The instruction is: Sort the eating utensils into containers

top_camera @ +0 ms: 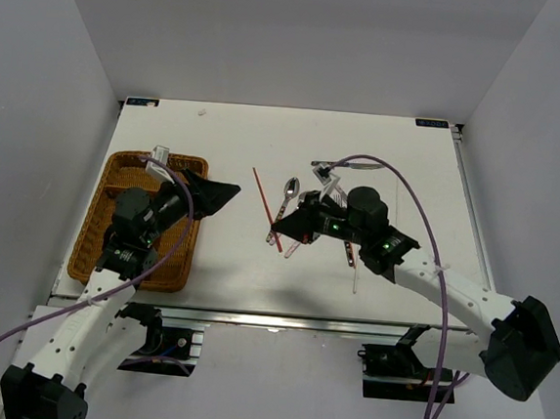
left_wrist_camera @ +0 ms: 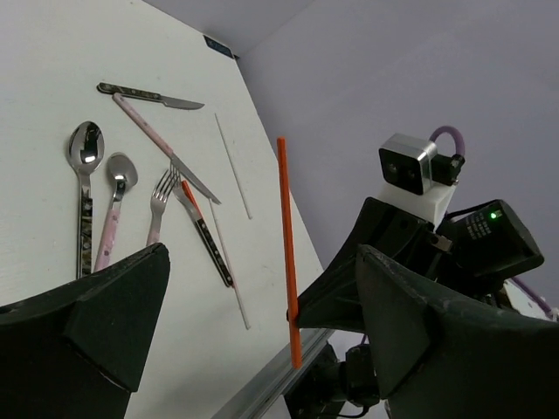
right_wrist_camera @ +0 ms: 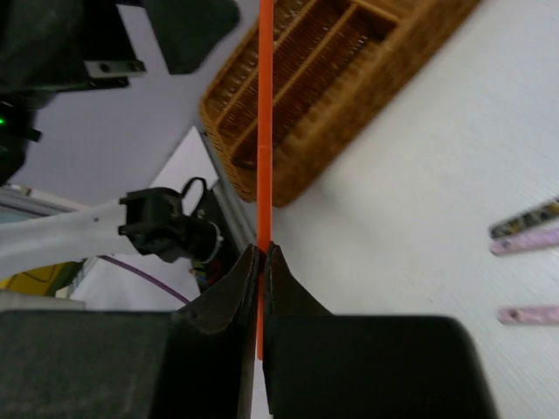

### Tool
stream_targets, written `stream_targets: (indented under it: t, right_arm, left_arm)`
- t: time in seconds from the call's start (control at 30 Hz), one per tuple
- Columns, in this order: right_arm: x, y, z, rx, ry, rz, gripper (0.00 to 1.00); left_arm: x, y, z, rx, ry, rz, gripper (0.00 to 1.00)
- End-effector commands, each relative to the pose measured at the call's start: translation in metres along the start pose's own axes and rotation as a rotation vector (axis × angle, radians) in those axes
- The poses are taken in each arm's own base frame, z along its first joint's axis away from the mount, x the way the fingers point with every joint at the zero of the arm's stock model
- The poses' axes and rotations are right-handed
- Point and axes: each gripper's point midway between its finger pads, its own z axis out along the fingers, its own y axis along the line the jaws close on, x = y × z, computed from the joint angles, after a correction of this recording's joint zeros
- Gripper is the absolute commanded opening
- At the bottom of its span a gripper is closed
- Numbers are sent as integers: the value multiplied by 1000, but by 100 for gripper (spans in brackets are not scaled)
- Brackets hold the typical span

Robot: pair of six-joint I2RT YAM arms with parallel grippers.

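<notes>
Red chopstick (right_wrist_camera: pixel 265 131) is pinched near one end in the right claw (right_wrist_camera: pixel 263 253), whose jaws are shut tight on it. It sits out over the middle of the desk (top_camera: pixel 402 161), pointing toward the back. The left claw (top_camera: pixel 224 195) hangs wide open and empty at the tray's right edge. The step in hand looks like the carry. The next move calls for swinging the chopstick across and lining it up lengthwise with a long slot before letting go, or passing it to the left claw. Other utensils (left_wrist_camera: pixel 160 188) lie together on the desk, unsorted. From above, the left arm covers much of the tray, so its contents cannot be made out. Whether the chopstick's far tip clears the desk is also unclear.
</notes>
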Motion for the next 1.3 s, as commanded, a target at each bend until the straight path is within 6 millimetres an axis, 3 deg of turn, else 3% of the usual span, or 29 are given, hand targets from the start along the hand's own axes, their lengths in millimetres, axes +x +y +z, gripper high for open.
stream_targets:
  t: [0.0, 0.03, 0.17, 0.27, 0.37, 0.43, 0.47, 0.5, 0.53, 0.57, 0.6, 0.63, 0.67, 0.7, 0.77, 0.8, 0.83, 0.87, 0.93, 1.0, 1.03, 1.1, 1.2, 1.27]
  right_arm:
    - [-29, 40, 20, -112, -60, -17, 0]
    - [-31, 52, 25, -137, -55, -26, 0]
    - [-26, 61, 48, -159, -17, -25, 0]
    - [-26, 74, 56, -188, -7, -36, 0]
    - [-21, 83, 64, -208, 14, -40, 0]
    - [-19, 86, 68, -216, 23, -41, 0]
    - [-17, 84, 70, -213, 28, -36, 0]
    - [-18, 84, 71, -214, 22, -36, 0]
    - [-17, 82, 71, -210, 20, -32, 7]
    - [-19, 83, 69, -208, 9, -39, 21]
    - [-18, 80, 68, -198, 7, -41, 36]
    - [-20, 77, 63, -172, 5, -46, 65]
    - [-23, 67, 60, -115, -16, -61, 80]
    - [-24, 49, 55, -47, -25, -56, 89]
    - [-30, 18, 31, 125, -53, -39, 89]
    - [-35, -2, 19, 211, -70, -47, 89]
    - [-43, -7, 1, 262, -102, -60, 89]
    - [-40, -34, -18, 406, -92, -78, 89]
    - [-55, -53, -53, 534, -158, -96, 89]
    - [-58, -71, -82, 636, -162, -111, 89]
    - [-65, -73, -98, 676, -197, -122, 89]
    - [-69, -79, -123, 746, -215, -140, 89]
    - [-71, -87, -147, 823, -239, -161, 89]
    - [-67, -91, -151, 832, -238, -165, 89]
  left_arm:
    - [-2, -13, 2, 46, 4, 20, 95]
    - [-2, -10, 3, 35, 5, 33, 95]
    - [-1, -12, 3, 43, 16, 55, 90]
    - [0, -5, 5, 5, 26, 72, 79]
    - [4, 5, 8, -29, 49, 78, 58]
    - [5, 6, 9, -32, 54, 77, 40]
    - [5, 5, 10, -29, 59, 77, 24]
    - [4, 5, 10, -35, 67, 76, 20]
    - [3, 6, 10, -49, 70, 92, 13]
    - [2, 9, 10, -76, 74, 101, 0]
    - [-3, 19, 9, -160, 80, 104, 0]
    - [-6, 27, 7, -217, 84, 153, 0]
    - [-11, 37, 4, -291, 85, 179, 0]
    - [-25, 64, -7, -484, 87, 245, 0]
    - [-42, 98, -25, -731, 89, 319, 0]
    - [-54, 130, -60, -996, 93, 391, 0]
    - [-65, 141, -66, -1112, 107, 425, 0]
    - [-66, 152, -82, -1221, 144, 458, 0]
    - [-75, 174, -97, -1399, 192, 545, 0]
    - [-71, 183, -94, -1431, 239, 560, 0]
    - [-55, 190, -81, -1373, 311, 534, 0]
    - [-47, 198, -70, -1342, 347, 523, 0]
    - [-39, 217, -72, -1402, 417, 556, 0]
    - [-32, 228, -73, -1424, 474, 577, 0]
